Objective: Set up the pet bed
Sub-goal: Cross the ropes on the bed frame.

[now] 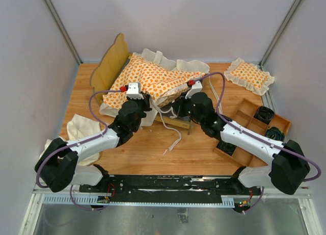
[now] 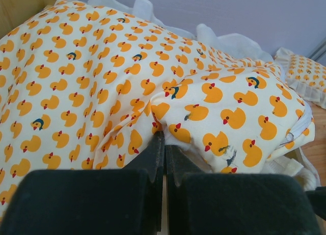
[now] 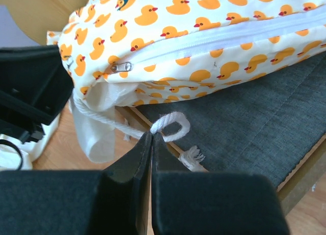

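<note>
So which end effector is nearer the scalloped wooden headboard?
Left. The left end effector pinches the near edge of the duck-print cushion, closer to the headboard. The right end effector pinches a white tie string at the same near edge, farther away.

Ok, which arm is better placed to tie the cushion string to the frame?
Probably right: the right fingers are shut on the tie string beside the bed frame; the left fingers pinch cushion fabric.
</note>
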`<action>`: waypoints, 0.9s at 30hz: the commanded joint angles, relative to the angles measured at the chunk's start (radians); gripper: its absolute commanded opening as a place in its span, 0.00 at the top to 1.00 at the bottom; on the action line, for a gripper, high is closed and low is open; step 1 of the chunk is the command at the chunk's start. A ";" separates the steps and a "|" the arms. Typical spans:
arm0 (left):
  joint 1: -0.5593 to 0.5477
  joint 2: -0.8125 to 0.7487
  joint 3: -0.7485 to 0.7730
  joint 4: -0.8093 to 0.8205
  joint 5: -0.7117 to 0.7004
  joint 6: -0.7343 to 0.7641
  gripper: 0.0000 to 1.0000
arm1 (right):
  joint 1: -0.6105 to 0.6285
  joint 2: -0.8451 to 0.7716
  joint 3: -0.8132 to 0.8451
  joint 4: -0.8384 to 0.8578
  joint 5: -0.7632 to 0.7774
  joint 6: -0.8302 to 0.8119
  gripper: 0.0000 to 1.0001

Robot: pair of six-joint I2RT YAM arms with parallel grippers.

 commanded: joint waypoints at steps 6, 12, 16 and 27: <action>0.015 -0.007 -0.006 0.037 -0.020 -0.010 1.00 | -0.022 0.138 0.053 0.150 -0.002 -0.156 1.00; 0.015 0.008 0.006 0.039 -0.018 -0.008 1.00 | -0.048 0.190 0.079 0.185 0.002 -0.111 1.00; 0.016 0.015 0.009 0.038 -0.020 -0.004 1.00 | -0.052 0.193 0.040 0.283 -0.056 -0.090 1.00; 0.024 0.014 0.010 0.037 -0.010 -0.001 1.00 | -0.065 0.172 -0.111 0.485 -0.257 0.100 1.00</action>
